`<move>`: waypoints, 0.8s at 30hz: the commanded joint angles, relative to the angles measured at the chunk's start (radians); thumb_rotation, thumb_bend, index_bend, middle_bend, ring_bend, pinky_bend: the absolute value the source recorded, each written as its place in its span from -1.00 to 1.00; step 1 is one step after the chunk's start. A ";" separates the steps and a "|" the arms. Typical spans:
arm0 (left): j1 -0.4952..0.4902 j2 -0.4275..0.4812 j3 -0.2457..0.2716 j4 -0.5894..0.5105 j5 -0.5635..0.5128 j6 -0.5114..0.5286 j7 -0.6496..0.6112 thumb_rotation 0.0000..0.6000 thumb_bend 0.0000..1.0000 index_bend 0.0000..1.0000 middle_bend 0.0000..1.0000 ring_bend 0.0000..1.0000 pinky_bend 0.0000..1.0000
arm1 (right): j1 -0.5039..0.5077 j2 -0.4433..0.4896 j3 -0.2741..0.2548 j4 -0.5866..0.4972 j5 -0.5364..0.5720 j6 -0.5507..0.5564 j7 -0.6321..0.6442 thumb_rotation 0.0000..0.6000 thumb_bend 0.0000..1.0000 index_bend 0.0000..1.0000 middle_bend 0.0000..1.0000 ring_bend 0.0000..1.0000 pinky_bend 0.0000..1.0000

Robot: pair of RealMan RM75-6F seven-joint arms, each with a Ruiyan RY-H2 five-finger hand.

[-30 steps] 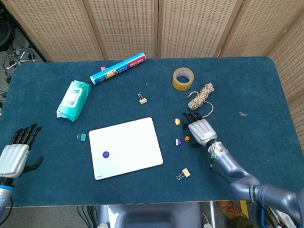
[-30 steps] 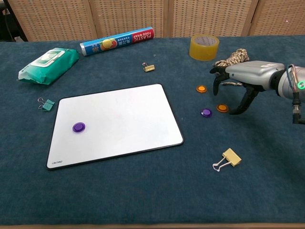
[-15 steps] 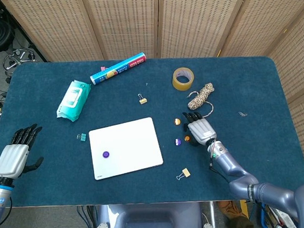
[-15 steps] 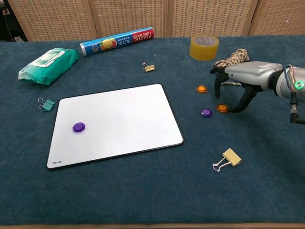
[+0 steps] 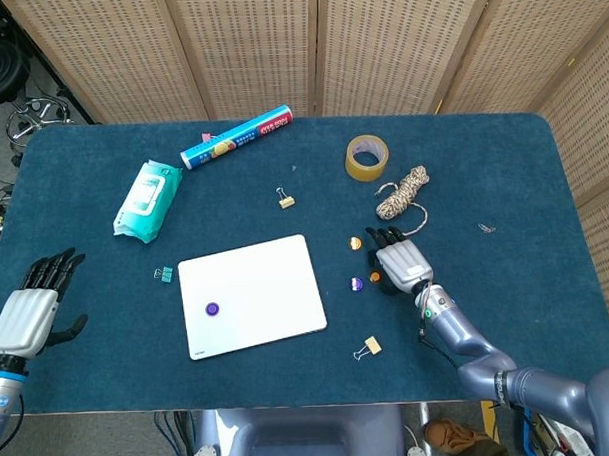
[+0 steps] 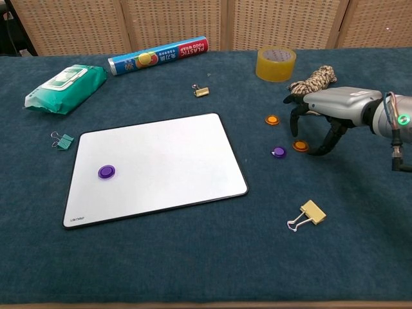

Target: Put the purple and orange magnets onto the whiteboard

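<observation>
Three magnets lie off the whiteboard [image 6: 158,167] on the blue tabletop [image 6: 193,257], at about 3 o'clock from it: a purple magnet [image 6: 279,152] nearest the board's right edge, an orange magnet [image 6: 300,145] just beside it, and a second orange magnet [image 6: 272,120] further back. One more purple magnet [image 6: 107,171] already sits on the board, at its 9 o'clock side.

My right hand [image 6: 325,112] hangs palm-down over the nearer orange magnet, fingers arched around it. I cannot tell from either view whether the fingertips [image 6: 295,132] touch it or have it pinched. In the head view that magnet shows just left of the right hand [image 5: 401,262].

My left hand [image 5: 32,308] shows only in the head view, at the tabletop's 8 o'clock corner, released, fingers apart, holding nothing.

Other items: a tape roll [image 6: 275,64] and twine bundle [image 6: 313,79] at 1 o'clock of the board, a wrap tube [image 6: 158,55] at 12 o'clock, a wipes pack [image 6: 64,87] at 10 o'clock, a green binder clip [image 6: 62,139] at 9 o'clock, a small gold binder clip [image 6: 201,91] at 12 o'clock, and a tan binder clip [image 6: 309,214] at 4 o'clock.
</observation>
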 commanded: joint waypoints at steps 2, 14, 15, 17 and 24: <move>0.000 0.000 0.000 0.000 0.001 -0.001 -0.001 1.00 -0.38 -0.99 -1.00 -1.00 -1.00 | 0.001 -0.001 -0.002 0.000 0.000 -0.001 0.001 1.00 -0.40 -0.19 -1.00 -1.00 -1.00; -0.001 0.002 -0.001 0.000 0.000 -0.009 -0.006 1.00 -0.38 -0.99 -1.00 -1.00 -1.00 | 0.012 -0.011 -0.004 0.018 0.022 -0.015 -0.010 1.00 -0.40 -0.19 -1.00 -1.00 -1.00; -0.001 0.002 -0.001 0.000 -0.001 -0.009 -0.006 1.00 -0.38 -0.99 -1.00 -1.00 -1.00 | 0.013 -0.012 -0.004 0.020 0.025 -0.017 -0.012 1.00 -0.40 -0.19 -1.00 -1.00 -1.00; -0.001 0.003 -0.001 0.000 0.000 -0.009 -0.006 1.00 -0.38 -0.99 -1.00 -1.00 -1.00 | 0.014 -0.012 -0.004 0.021 0.031 -0.020 -0.013 1.00 -0.40 -0.19 -1.00 -1.00 -1.00; -0.001 0.004 -0.001 -0.001 0.001 -0.011 -0.009 1.00 -0.38 -0.99 -1.00 -1.00 -1.00 | 0.017 -0.013 -0.004 0.026 0.049 -0.027 -0.020 1.00 -0.39 -0.17 -1.00 -1.00 -1.00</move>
